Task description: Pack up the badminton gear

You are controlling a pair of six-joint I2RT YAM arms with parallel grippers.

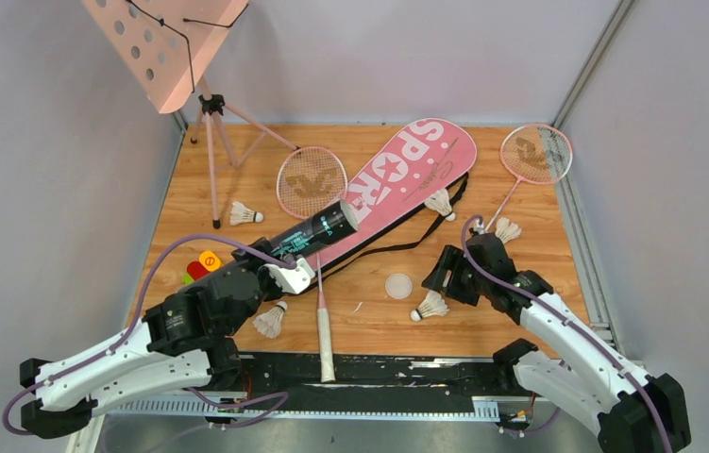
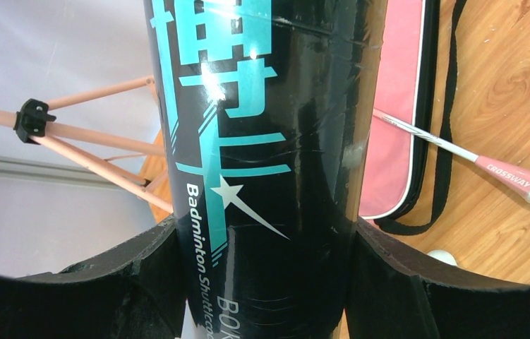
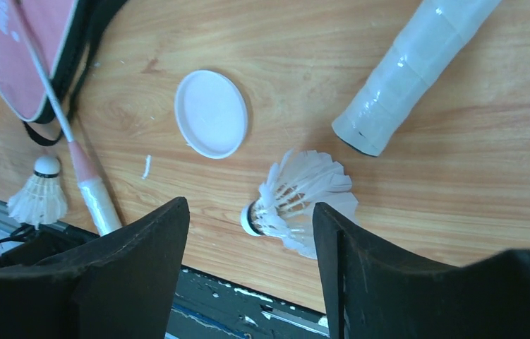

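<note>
Packing is looking barely begun, judging by how things are lying. The long pink racket bag is lying flat across the worktop, with nothing visibly going into it. One racket, its head just beside the bag and its handle pointing at the near edge, and the other racket, at the far right, are both sitting outside the bag. The left pincer is pinching the black tube, whose far end is reaching over the bag's edge; whether anything is sitting inside it cannot be told. The right pincer is hanging spread around the nearest shuttlecock without gripping it, while four more shuttlecocks are lying scattered. A white lid is lying loose nearby.
</note>
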